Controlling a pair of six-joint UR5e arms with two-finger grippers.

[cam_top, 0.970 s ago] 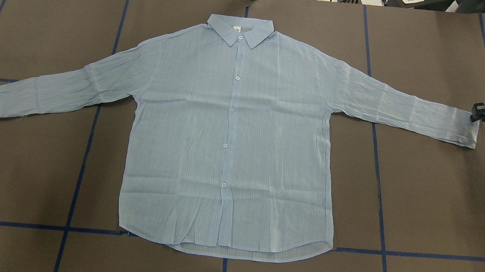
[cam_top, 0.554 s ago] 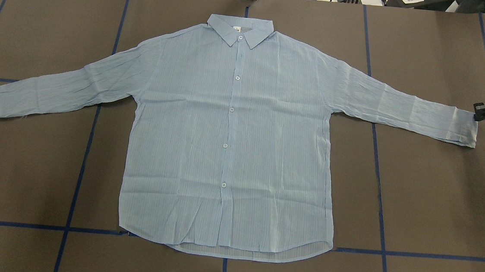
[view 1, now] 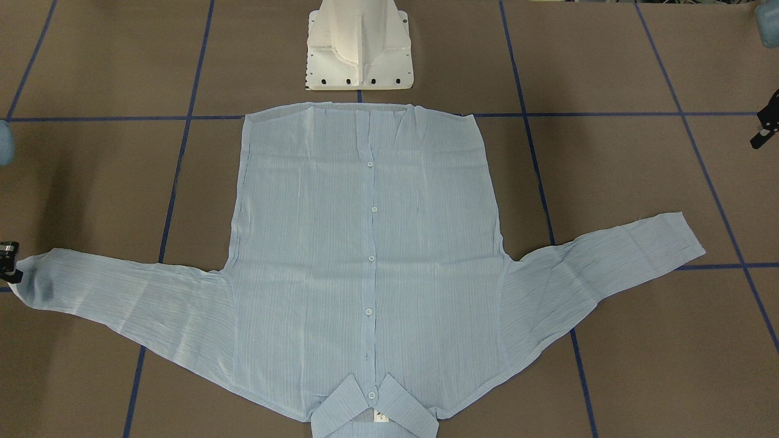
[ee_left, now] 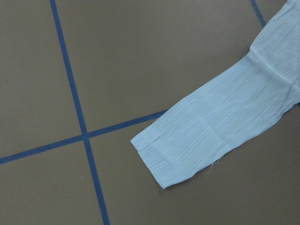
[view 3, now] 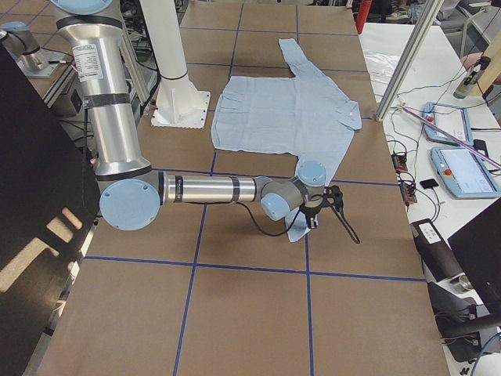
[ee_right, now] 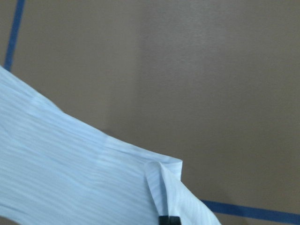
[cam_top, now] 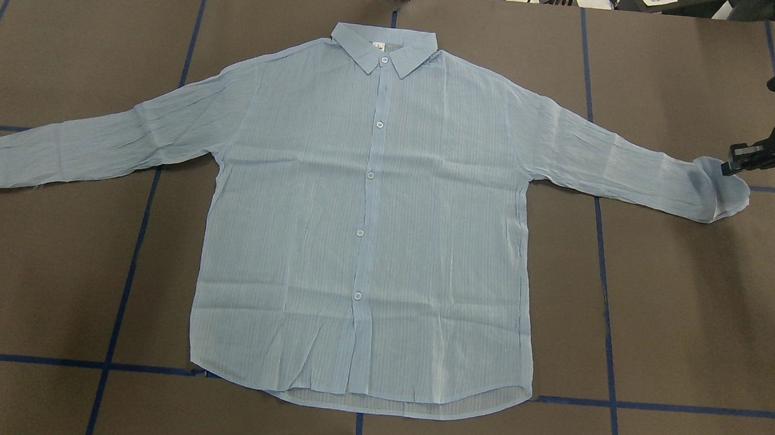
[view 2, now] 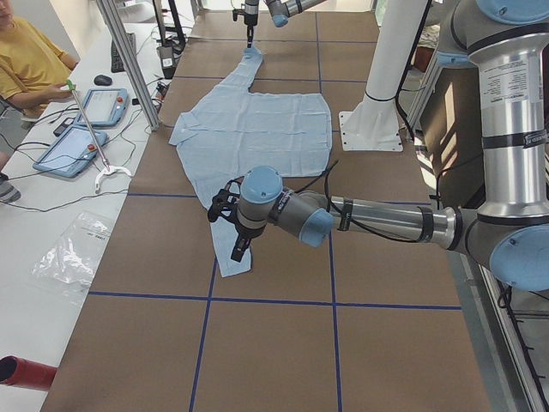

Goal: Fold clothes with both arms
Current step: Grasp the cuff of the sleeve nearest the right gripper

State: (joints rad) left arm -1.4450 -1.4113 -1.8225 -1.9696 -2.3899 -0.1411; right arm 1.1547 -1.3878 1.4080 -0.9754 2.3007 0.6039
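The light-blue striped shirt lies flat and buttoned on the brown table, collar at the far side, both sleeves spread out. My right gripper is shut on the cuff of the sleeve at the overhead view's right. That cuff is lifted and curled back over the sleeve, and the right wrist view shows the raised fold. The other sleeve's cuff lies flat. My left gripper hangs just above it, and only its edge shows from the front. It is open.
The white pedestal base stands at the near table edge by the shirt's hem. Blue tape lines cross the brown cover. A seated person with tablets and a grabber stick is at the side bench past the collar edge.
My right gripper has moved inward along the sleeve and upward, taking the cuff with it; the cuff, flat before, now curls over. The rest of the shirt has not moved.
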